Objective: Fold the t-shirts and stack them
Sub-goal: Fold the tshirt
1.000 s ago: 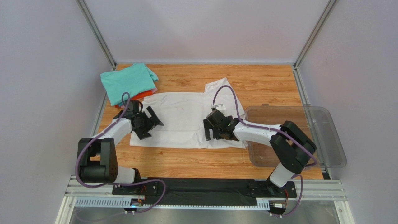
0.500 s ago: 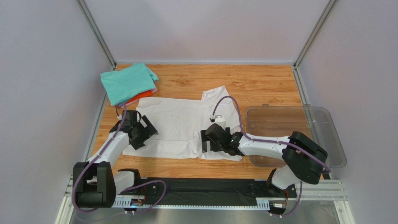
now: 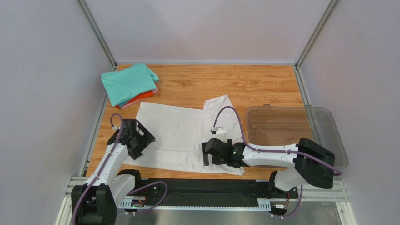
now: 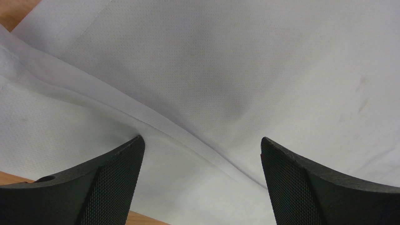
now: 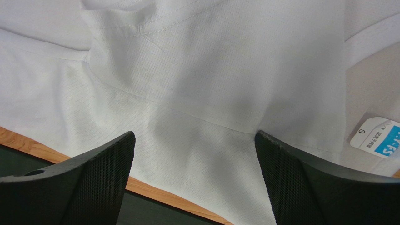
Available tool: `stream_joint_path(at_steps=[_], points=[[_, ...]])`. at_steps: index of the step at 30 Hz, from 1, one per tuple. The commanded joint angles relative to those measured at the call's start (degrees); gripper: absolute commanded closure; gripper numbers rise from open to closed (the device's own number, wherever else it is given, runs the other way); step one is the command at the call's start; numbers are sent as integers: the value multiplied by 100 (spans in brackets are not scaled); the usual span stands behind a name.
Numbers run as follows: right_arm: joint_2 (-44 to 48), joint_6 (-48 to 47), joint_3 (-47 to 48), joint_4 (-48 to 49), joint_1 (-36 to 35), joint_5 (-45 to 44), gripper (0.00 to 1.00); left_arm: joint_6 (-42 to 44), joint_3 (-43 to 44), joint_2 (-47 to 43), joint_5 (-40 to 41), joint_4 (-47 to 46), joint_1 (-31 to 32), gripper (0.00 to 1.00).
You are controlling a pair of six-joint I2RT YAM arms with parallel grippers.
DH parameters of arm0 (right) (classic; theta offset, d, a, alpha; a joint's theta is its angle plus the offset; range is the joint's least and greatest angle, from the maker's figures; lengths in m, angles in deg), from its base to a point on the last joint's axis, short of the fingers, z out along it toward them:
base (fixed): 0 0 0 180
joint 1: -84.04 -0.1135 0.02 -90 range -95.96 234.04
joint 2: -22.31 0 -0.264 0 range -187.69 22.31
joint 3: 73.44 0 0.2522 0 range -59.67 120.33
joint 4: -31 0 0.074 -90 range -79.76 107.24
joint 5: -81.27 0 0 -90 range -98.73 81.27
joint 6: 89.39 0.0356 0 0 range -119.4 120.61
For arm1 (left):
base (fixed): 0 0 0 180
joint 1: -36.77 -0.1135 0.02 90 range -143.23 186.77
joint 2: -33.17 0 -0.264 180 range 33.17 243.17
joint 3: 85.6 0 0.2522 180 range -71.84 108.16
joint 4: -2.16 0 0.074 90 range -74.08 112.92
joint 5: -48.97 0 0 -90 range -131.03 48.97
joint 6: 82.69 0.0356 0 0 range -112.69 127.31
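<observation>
Folding the white t-shirt (image 3: 180,136) cleanly would call for both grippers to pinch its near edge at matching spots, taking every layer, so the fold goes over square. The left gripper (image 3: 142,143) and right gripper (image 3: 205,155) both stood wide open, holding nothing. The shirt lay spread on the near half of the table (image 3: 263,84). Its left edge, with a folded seam, ran between the left jaws. Its near-right part, beside the blue neck label (image 5: 378,138), lay between the right jaws.

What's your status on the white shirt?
Left gripper, right gripper open, empty, over white t-shirt, near edge. Shirt spread out, not stacked. Clear bin at right, not blocking.
</observation>
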Motion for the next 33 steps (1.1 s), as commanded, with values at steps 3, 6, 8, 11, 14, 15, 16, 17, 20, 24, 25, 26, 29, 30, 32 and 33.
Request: stream_joint_path(at_steps=[3,6,8,11,14,15,16,17,20,24,25,26,29,30,32,33], points=[[185,316,-213,-371,-37,-169,0,-616,-124,-655,142,1085,1,0],[255,299,-249,-371,-55,-178,0,-950,-124,-1024,433,1586,-8,0],[299,325,-275,-371,-72,-187,0,-1021,-159,-1148,399,1631,1,0],[343,413,-293,-371,-169,-205,0,-1065,-177,-1193,355,1675,1,0],[449,474,-249,-380,-353,-257,0,-1004,-142,-1035,302,1649,1,0],[475,492,-231,-388,-414,-283,0,-977,-115,-1009,302,1640,1,0],[501,501,-223,-406,-432,-292,0,-960,-107,-991,302,1640,1,0],[510,492,-205,-406,-450,-327,0,-942,-89,-982,302,1640,1,0],[580,396,93,-782,-450,-713,0,-855,60,-999,224,1640,1,0],[834,369,805,-1846,-450,-1748,0,-591,683,-1017,328,1893,1,0],[914,369,971,-1926,-450,-1856,0,-590,789,-1026,381,1947,1,0],[993,343,1025,-1961,-450,-1953,0,-582,981,-1052,425,1948,1,0],[1301,255,1096,-1944,-441,-2199,0,-503,1359,-1009,522,1781,-8,0],[1423,237,1096,-1944,-433,-2356,0,-337,1474,-956,513,1598,1,0],[1564,167,1105,-1935,-424,-2567,0,-117,1790,-667,574,1317,1,0],[1600,106,1105,-1944,-398,-2621,0,23,1888,-509,592,1176,-8,0]])
